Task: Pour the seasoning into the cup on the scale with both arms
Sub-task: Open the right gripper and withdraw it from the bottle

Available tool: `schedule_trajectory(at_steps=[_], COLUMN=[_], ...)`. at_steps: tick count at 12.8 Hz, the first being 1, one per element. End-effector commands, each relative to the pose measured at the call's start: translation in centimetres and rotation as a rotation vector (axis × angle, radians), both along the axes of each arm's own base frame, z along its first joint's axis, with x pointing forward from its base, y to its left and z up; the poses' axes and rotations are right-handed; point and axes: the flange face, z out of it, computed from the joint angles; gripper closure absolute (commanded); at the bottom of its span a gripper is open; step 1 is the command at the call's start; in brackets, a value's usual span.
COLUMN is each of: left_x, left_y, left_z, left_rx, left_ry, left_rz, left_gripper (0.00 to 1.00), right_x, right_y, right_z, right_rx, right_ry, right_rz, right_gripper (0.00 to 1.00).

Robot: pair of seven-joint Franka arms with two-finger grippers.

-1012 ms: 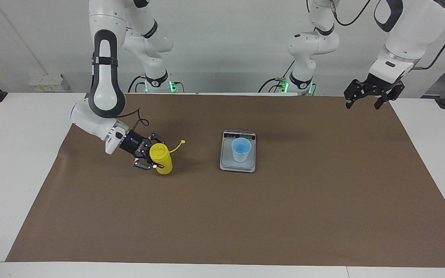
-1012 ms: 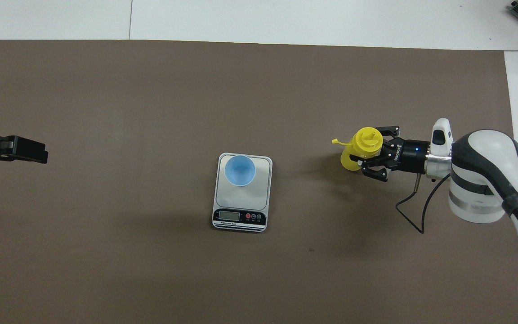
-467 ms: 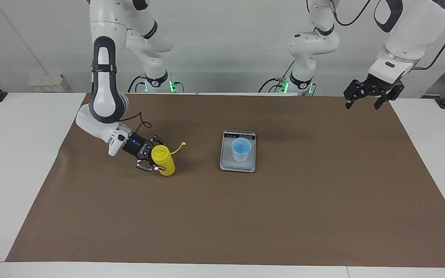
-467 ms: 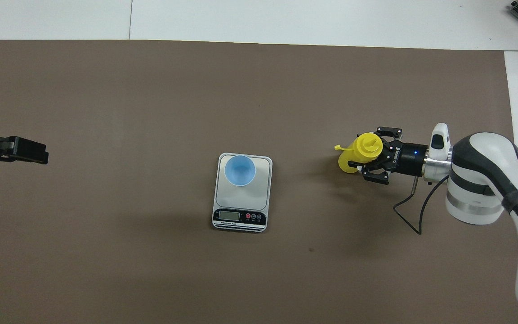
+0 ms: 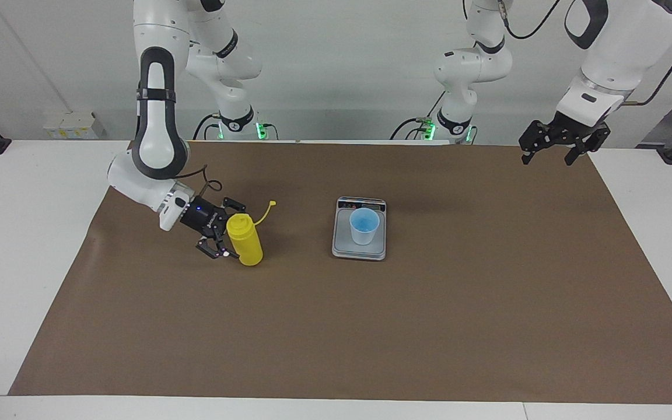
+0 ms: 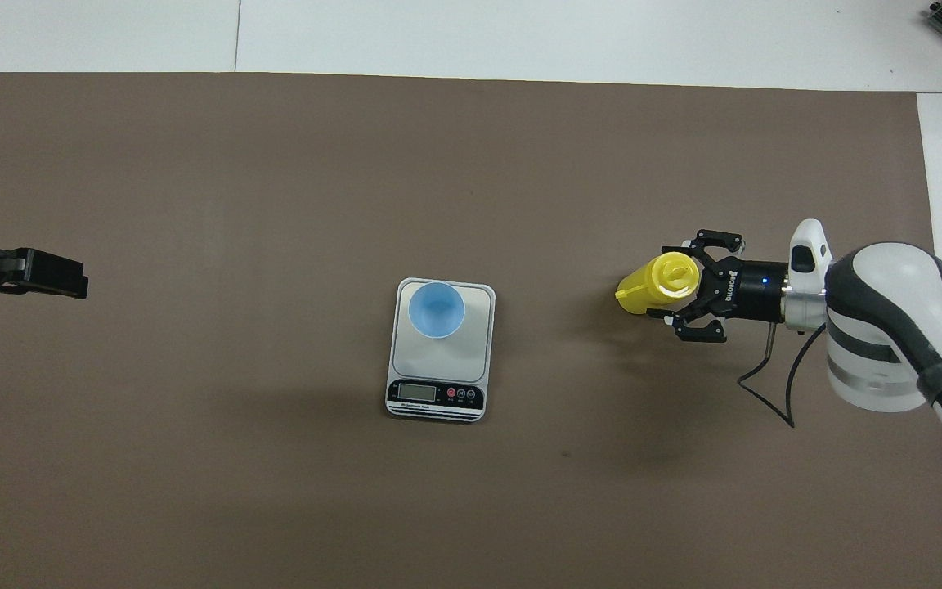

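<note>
Seasoning bottle (image 5: 244,240), yellow and ribbed at the nozzle, stands on the brown mat (image 5: 336,326) toward the right arm's end of the table (image 5: 21,233), upright. It is well apart from the scale and about as far from the robots as the scale is. Its thin cap strap (image 5: 263,211) curls up and away from the nozzle, ending in the small cap. No label shows on the yellow body.

The right gripper (image 5: 226,230) sits low at the bottle's upper part with its fingers spread apart, one on either side of the neck. Whether a pad touches the plastic I cannot tell. White lettering on the gripper's black body, seen from overhead, looks like ROBOTIQ (small, so only a likely reading), and a blue light glows just beside it.

Near the middle of the mat lies the silver-grey scale (image 5: 342,248). The light blue cup (image 5: 364,226) stands upright on the weighing plate, on the half farther from the robots. The dark strip faces the robots and carries a pale display window, one red button and two dark ones. A line of print runs under them, too small to read.

Over the mat's corner at the left arm's end, the left gripper (image 5: 549,158) hangs in the air, fingers apart and holding nothing, its arm waiting.
</note>
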Motion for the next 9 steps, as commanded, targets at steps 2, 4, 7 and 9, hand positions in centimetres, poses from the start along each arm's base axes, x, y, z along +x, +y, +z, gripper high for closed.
schedule_trajectory(at_steps=[2,4,7,9], left_x=[-0.8,-0.8,-0.8,-0.8], left_y=[0.2,0.3,0.2,0.2], left_z=[0.2,0.2,0.2,0.2], left_rx=[0.014,0.014,0.014,0.014], left_ry=[0.006,0.006,0.006,0.006], left_rz=[0.009,0.01,0.009,0.009], left_gripper=[0.0,0.0,0.0,0.0], right_x=[-0.7,-0.3,0.8,1.9], right_y=[-1.9,-2.3,-2.9,-2.5], right_z=[3.8,6.1,9.8,12.2], right_rx=[-0.171,-0.298,-0.418,-0.461], right_ry=[-0.003,-0.006,-0.062,-0.06], right_rz=[0.087,0.145,0.2,0.16], right_gripper=[0.0,0.0,0.0,0.0])
